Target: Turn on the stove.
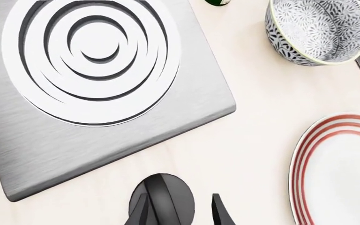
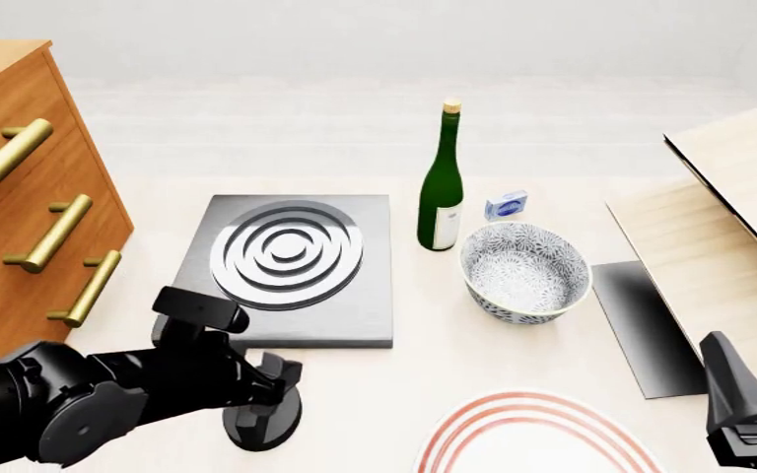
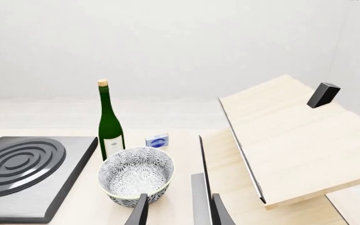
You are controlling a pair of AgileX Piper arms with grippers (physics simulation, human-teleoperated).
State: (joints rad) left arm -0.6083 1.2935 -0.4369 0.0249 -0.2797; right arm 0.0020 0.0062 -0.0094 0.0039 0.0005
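The stove (image 2: 352, 305) is a flat dark-grey slab with a round burner (image 2: 287, 254) of silver rings, also filling the left wrist view as stove (image 1: 55, 154). Its separate black oval knob (image 2: 260, 426) stands on the table just in front of the slab. My left gripper (image 2: 271, 389) hangs over the knob (image 1: 164, 197), open. In the left wrist view one of its fingers (image 1: 138, 212) overlaps the knob and the other stands a little off its side. My right gripper (image 2: 747, 419) is open and holds nothing at the front right, far from the stove.
A green wine bottle (image 2: 441, 187) and a patterned bowl (image 2: 526, 271) stand right of the stove. A white plate with red rings (image 2: 523, 439) lies at the front. A thin dark sheet (image 2: 642, 320), a tilted wooden board (image 2: 747, 187) and a wooden drawer cabinet (image 2: 24, 197) flank the scene.
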